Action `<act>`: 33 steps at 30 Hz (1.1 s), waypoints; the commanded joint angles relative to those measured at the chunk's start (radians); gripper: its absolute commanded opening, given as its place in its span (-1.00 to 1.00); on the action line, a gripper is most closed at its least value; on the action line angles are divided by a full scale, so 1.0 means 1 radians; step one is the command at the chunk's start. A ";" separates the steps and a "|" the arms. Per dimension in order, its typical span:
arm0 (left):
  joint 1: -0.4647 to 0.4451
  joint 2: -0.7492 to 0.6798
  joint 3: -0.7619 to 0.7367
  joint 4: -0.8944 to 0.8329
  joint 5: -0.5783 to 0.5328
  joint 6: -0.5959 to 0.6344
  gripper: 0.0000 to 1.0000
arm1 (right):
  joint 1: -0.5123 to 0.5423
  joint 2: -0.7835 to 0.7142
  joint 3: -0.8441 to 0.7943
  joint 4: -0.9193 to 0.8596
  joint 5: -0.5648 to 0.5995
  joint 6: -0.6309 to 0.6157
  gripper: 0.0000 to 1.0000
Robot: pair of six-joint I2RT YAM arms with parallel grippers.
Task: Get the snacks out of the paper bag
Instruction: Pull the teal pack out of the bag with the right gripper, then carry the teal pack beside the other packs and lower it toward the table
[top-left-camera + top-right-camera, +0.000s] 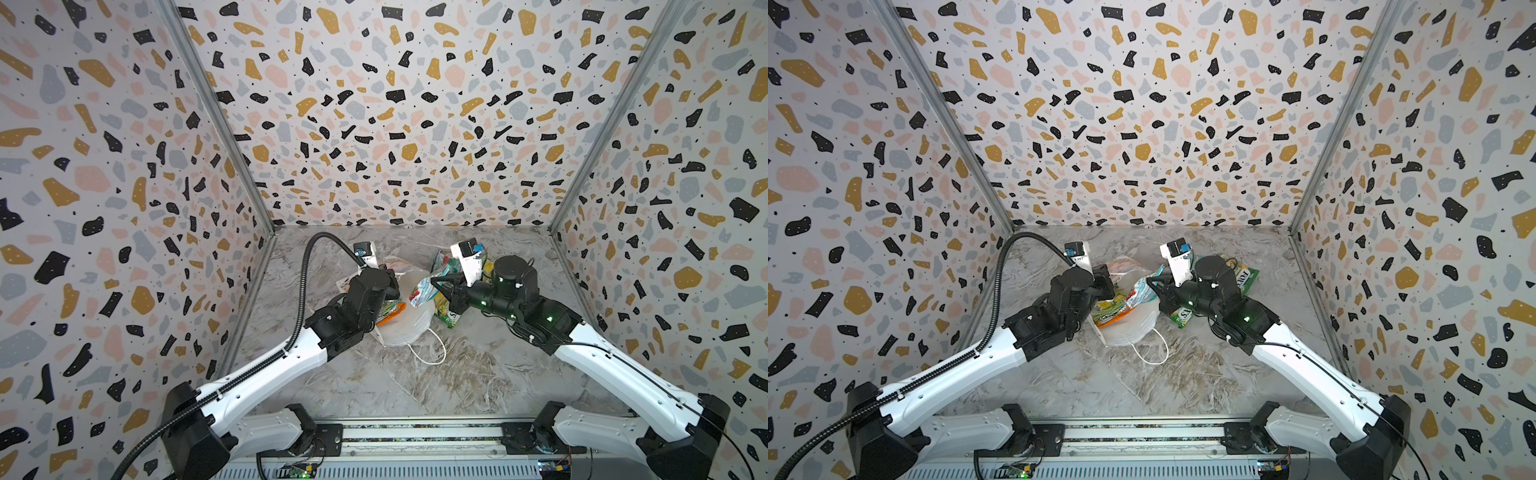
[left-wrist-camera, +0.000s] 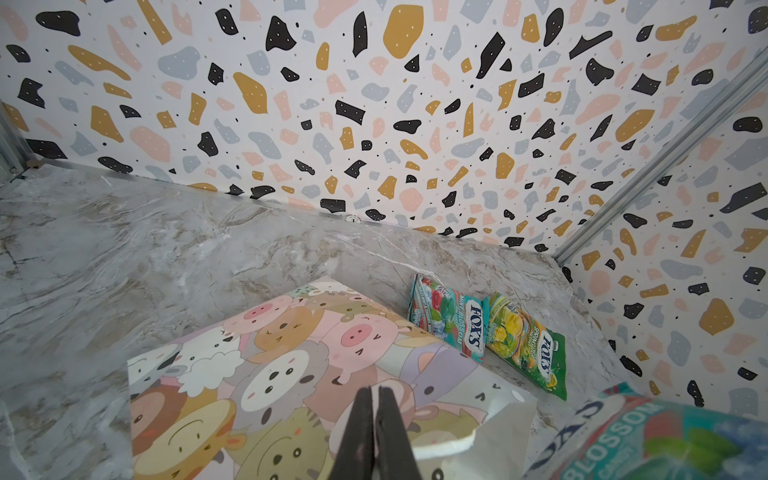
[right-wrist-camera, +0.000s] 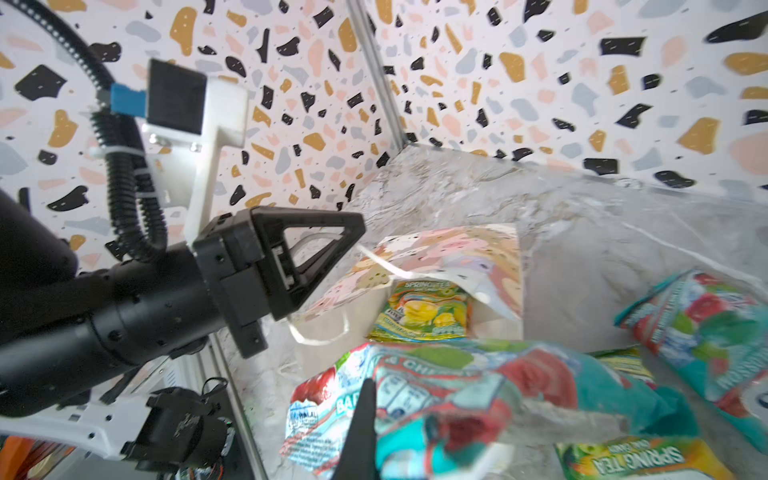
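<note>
Left claw (image 2: 376, 415) pinching paper bag (image 2: 249, 374) upper wall | right claw (image 1: 438, 284) pinching crumpled teal-red packet (image 3: 478, 382) at its mouth | bag on its side on surface (image 1: 457, 374), long axis far-near, mouth facing robot

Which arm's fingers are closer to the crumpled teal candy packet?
Right. The right fingers grip the teal packet by the mouth of the paper bag; the left fingers are shut over the bag's printed wall, beside the packet, not touching it.
</note>
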 commanded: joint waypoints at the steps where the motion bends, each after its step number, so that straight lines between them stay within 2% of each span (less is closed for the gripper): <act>1: 0.001 -0.001 0.012 0.002 -0.022 0.016 -1.00 | -0.050 -0.053 0.039 -0.036 0.057 -0.019 -1.00; 5: 0.002 -0.001 0.012 0.000 -0.018 0.013 -1.00 | -0.139 -0.075 0.016 -0.080 0.050 -0.030 -1.00; 12: 0.002 -0.009 0.025 -0.016 -0.014 0.013 -1.00 | -0.418 -0.115 -0.113 -0.105 -0.129 -0.037 -1.00; 17: 0.001 -0.013 0.019 -0.010 -0.018 0.015 -1.00 | -0.547 -0.102 -0.186 -0.117 -0.165 -0.049 -1.00; 23: 0.001 -0.004 0.019 -0.009 -0.013 0.015 -1.00 | -0.600 -0.063 -0.244 -0.098 -0.169 -0.090 -1.00; 33: 0.001 -0.006 0.005 0.000 -0.008 0.010 -1.00 | -0.625 0.070 -0.305 0.044 -0.398 -0.109 -1.00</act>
